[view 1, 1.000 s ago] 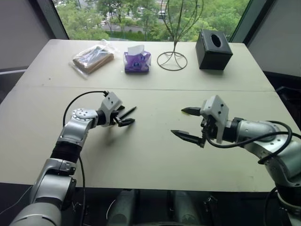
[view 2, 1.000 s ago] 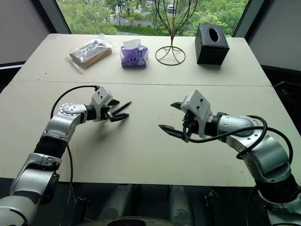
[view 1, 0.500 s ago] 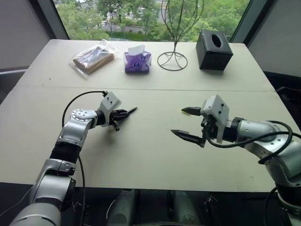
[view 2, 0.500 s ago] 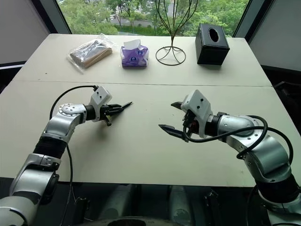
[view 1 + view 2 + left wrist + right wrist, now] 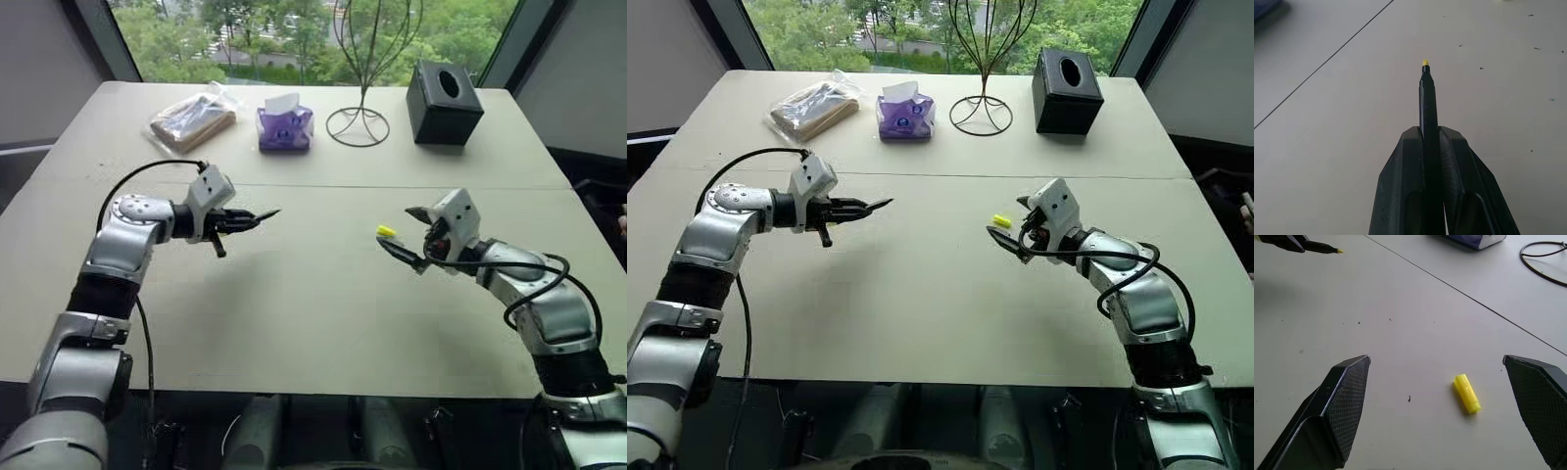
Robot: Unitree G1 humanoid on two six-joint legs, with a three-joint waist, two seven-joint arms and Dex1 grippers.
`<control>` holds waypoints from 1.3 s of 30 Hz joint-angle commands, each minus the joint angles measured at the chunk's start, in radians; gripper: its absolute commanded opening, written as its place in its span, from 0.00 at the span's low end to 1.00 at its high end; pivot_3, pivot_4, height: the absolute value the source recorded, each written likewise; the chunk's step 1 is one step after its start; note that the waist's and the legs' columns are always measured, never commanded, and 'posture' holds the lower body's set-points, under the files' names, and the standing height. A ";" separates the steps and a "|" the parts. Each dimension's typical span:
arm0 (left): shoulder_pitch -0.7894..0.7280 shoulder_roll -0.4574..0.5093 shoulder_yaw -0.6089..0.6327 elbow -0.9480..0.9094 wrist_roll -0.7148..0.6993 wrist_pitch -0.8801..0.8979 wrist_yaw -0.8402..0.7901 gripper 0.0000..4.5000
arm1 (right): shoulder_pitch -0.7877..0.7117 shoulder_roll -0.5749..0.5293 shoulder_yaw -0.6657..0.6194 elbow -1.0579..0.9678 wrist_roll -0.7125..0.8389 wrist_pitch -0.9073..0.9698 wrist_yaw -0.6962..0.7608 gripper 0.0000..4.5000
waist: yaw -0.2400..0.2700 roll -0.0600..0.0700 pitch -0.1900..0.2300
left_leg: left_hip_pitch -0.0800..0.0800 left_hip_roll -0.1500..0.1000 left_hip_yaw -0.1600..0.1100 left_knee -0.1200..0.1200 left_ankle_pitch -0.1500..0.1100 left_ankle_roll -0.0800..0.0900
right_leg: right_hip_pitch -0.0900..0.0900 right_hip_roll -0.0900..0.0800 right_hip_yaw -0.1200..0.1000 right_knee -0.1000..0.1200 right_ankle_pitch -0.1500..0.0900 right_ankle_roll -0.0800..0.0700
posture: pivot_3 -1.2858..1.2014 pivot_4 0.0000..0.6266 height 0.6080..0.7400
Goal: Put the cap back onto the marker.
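My left gripper is shut on the marker, a slim black stick held off the table at the left. Its pale yellow tip sticks out past the black fingers and points toward the right arm. The cap, a tiny bright yellow cylinder, lies on the table right of centre. My right gripper stands wide open just right of the cap. In the right wrist view the cap lies between the two spread fingers, nearer one of them and touching neither.
Along the table's far side stand a plastic-wrapped packet, a purple tissue pack, a black wire stand and a black tissue box. A seam crosses the pale table.
My left gripper shut on the marker lying on the table and lifted it up. My right gripper moved forward and lower, bringing its open fingers near the cap.
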 commanded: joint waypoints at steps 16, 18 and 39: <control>0.016 0.002 0.123 -0.186 -0.156 0.111 0.023 0.01 | -0.140 0.080 -0.013 0.473 -0.044 -0.292 0.258 1.00 | -0.024 0.000 0.000 | 0.002 0.001 0.000 0.000 0.000 0.000 | 0.000 0.002 0.001 0.002 0.000 0.000 | 0.52 0.24 1.00; 0.021 -0.001 0.124 -0.196 -0.157 0.117 0.032 0.01 | -0.161 0.082 -0.004 0.516 -0.065 -0.319 0.272 1.00 | -0.023 0.000 0.000 | 0.002 0.001 0.000 0.000 0.000 0.000 | 0.000 0.003 0.001 0.002 0.000 0.000 | 0.52 0.24 1.00; 0.142 0.187 0.058 -0.321 -0.147 0.230 -0.073 0.01 | -0.324 0.128 0.015 0.820 -0.157 -0.377 0.372 1.00 | -0.028 0.001 0.000 | 0.006 0.002 0.000 -0.003 0.001 -0.002 | 0.002 0.005 0.004 0.003 0.000 -0.001 | 0.52 0.24 1.00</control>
